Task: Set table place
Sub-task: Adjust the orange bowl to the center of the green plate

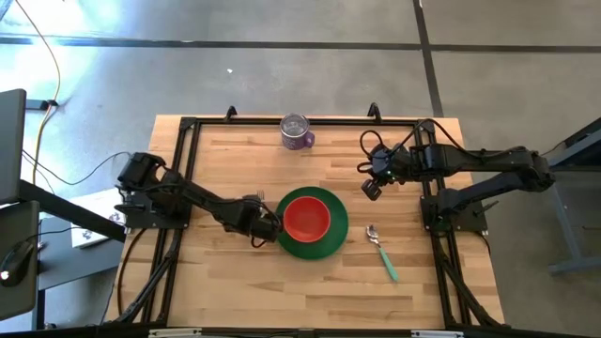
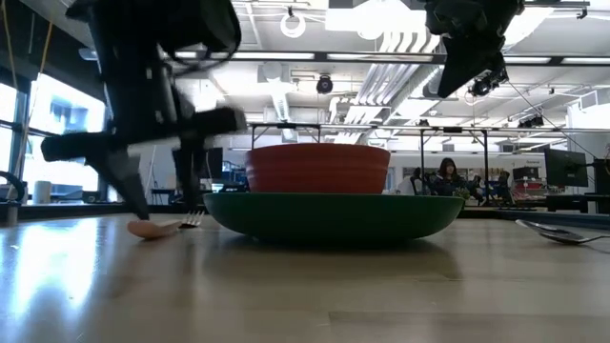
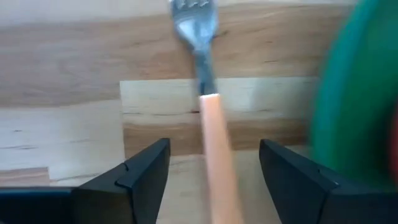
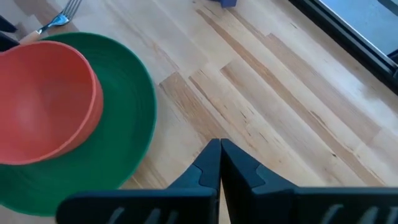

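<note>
A green plate (image 1: pixel 331 237) lies mid-table with the red bowl (image 1: pixel 305 217) standing on it. The orange-handled fork (image 3: pixel 214 137) lies flat on the wood just left of the plate, its tines (image 3: pixel 194 15) pointing away from the gripper. My left gripper (image 3: pixel 214 148) is open and low over the fork's handle, one finger on either side, apart from it. The teal-handled spoon (image 1: pixel 382 252) lies right of the plate. My right gripper (image 1: pixel 372 188) is shut and hangs above the table, right of and beyond the plate.
A purple mug (image 1: pixel 297 132) stands near the table's far edge, beyond the plate. The black frame (image 1: pixel 188 127) runs round the tabletop. Bare planks lie between the plate and the near edge. People and desks show in the room behind (image 2: pixel 443 176).
</note>
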